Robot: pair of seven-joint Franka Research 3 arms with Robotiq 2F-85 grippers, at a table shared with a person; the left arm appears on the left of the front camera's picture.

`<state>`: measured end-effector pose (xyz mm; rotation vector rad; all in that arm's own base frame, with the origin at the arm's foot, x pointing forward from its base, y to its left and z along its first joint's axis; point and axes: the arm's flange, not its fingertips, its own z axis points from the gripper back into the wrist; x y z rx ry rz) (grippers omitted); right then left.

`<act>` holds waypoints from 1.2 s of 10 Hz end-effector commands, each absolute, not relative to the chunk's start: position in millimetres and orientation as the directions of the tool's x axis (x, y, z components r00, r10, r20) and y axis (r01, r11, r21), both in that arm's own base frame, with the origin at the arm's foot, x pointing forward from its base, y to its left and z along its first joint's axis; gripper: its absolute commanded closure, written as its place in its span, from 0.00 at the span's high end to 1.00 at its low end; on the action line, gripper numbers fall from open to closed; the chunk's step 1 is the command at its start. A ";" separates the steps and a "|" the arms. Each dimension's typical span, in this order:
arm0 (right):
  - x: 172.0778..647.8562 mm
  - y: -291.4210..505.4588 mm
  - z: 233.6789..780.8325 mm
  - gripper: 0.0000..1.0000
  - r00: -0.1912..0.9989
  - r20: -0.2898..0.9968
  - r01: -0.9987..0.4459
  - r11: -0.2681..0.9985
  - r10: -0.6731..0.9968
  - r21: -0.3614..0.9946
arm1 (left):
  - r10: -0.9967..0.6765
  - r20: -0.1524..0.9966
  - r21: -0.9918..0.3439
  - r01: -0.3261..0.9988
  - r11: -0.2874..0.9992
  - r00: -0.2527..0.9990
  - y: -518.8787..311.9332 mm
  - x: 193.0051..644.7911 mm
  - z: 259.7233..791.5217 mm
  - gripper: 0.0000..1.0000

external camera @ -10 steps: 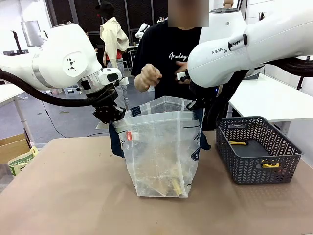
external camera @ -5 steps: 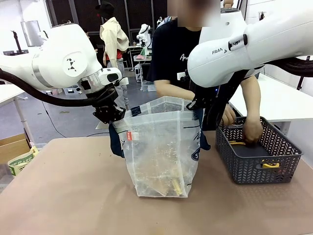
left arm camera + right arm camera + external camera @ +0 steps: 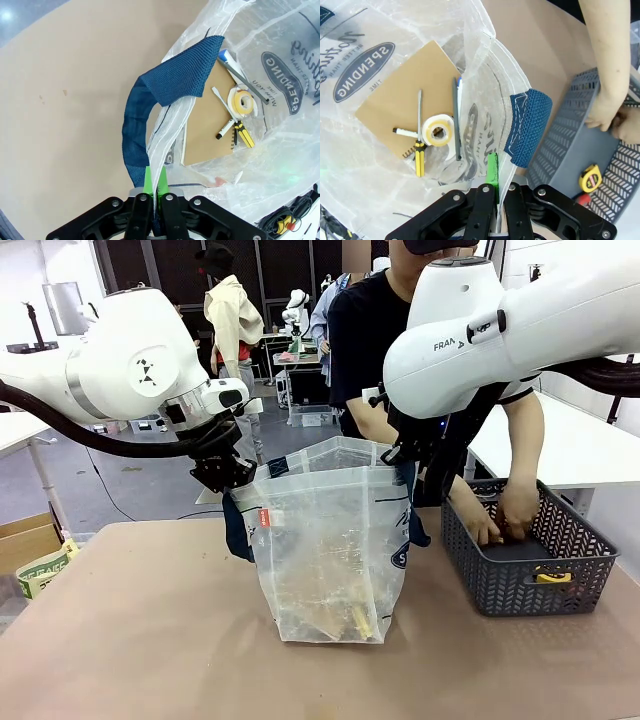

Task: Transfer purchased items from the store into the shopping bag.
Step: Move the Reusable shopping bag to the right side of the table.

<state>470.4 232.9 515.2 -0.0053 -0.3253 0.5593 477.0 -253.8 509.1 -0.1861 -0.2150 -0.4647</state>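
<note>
Jaws on both arms are pinched closed on the shopping bag [image 3: 330, 550]. The left gripper [image 3: 228, 472] clamps the thin plastic rim at the bag's upper left corner, just beside a navy handle [image 3: 175, 75]. The right gripper [image 3: 405, 452] clamps the rim at the upper right, and the mouth stands open between them. The bag stands upright on the table [image 3: 150, 640] at the centre of the front view. Down inside it (the wrist cameras look straight in) lie a flat tan notebook [image 3: 400, 95], a roll of pale tape [image 3: 438, 132], a yellow-handled screwdriver [image 3: 419, 152] and a grey pen [image 3: 456, 120]. At the right of the frame sits the dark grey basket [image 3: 520, 585], apart from the bag. The person's hands [image 3: 517, 512] reach down into it, and a yellow tape measure [image 3: 553, 578] lies on its floor.
</note>
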 end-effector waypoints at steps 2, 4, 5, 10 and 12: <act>471.3 231.1 514.5 0.00 0.800 0.300 -0.518 0.850 0.520 -0.093 | -0.421 0.246 -0.127 0.460 0.879 0.873 -252.4 477.0 509.2 0.00; 471.3 231.1 514.5 0.00 0.800 0.300 -0.518 0.850 0.520 -0.093 | -0.421 0.246 -0.127 0.460 0.879 0.873 -252.4 477.0 509.2 0.00; 471.3 231.1 514.5 0.00 0.800 0.300 -0.518 0.850 0.520 -0.093 | -0.421 0.246 -0.127 0.460 0.879 0.873 -252.4 477.0 509.2 0.00; 471.3 231.1 514.5 0.00 0.800 0.300 -0.518 0.850 0.520 -0.093 | -0.421 0.246 -0.127 0.460 0.879 0.873 -252.4 477.0 509.2 0.00; 471.3 231.1 514.5 0.00 0.800 0.300 -0.518 0.850 0.520 -0.093 | -0.421 0.246 -0.127 0.460 0.879 0.873 -252.4 477.0 509.2 0.00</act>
